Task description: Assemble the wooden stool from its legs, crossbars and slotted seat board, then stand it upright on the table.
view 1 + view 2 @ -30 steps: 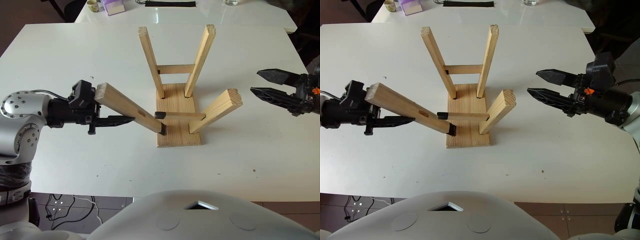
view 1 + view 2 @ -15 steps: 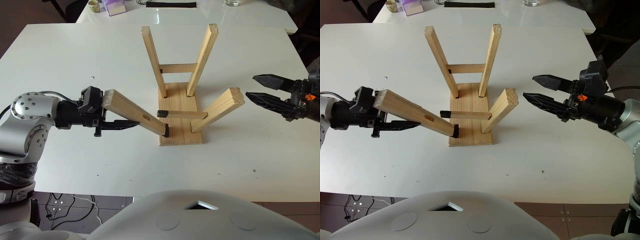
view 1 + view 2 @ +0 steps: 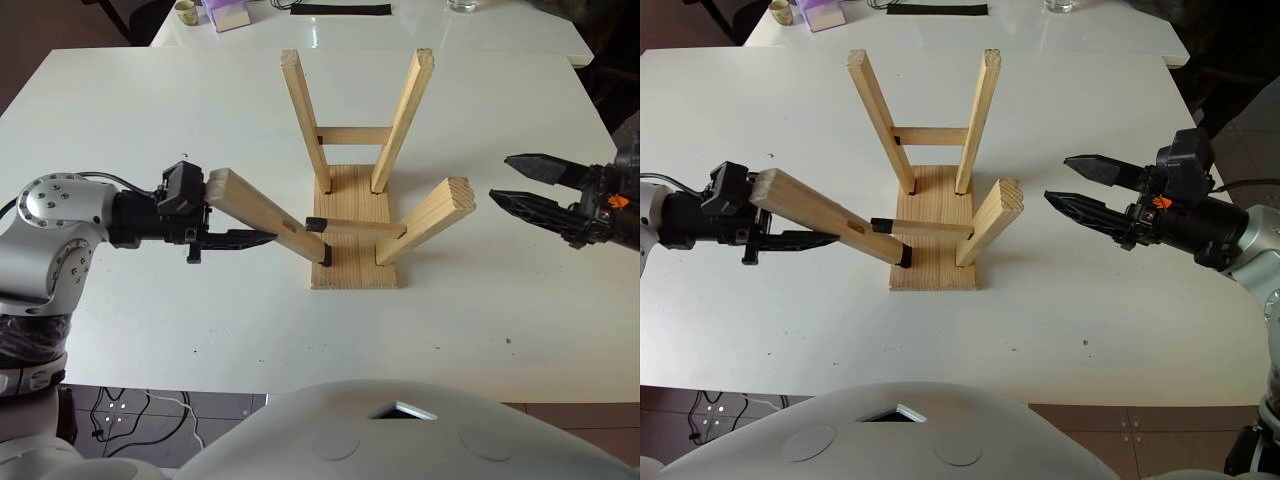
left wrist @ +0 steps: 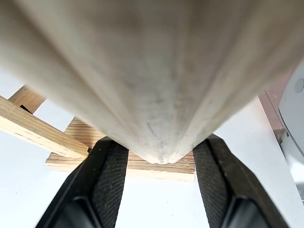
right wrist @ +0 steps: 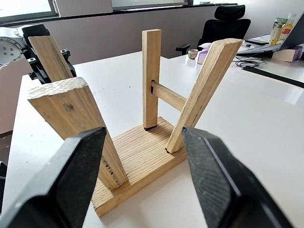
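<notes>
The left gripper (image 3: pixel 258 234) stays clamped on the tilted near-left leg (image 3: pixel 262 213), footed on the seat board (image 3: pixel 355 275) at the middle of the worktop (image 3: pixel 150 120); the right gripper (image 3: pixel 498 177), wide open and empty, has edged toward the splayed near-right leg (image 3: pixel 430 218), probably to seat it

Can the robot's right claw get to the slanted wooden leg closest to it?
Probably yes. The right gripper is open and points toward that slanted leg. There is bare table between them and nothing seems to block the way.
</notes>
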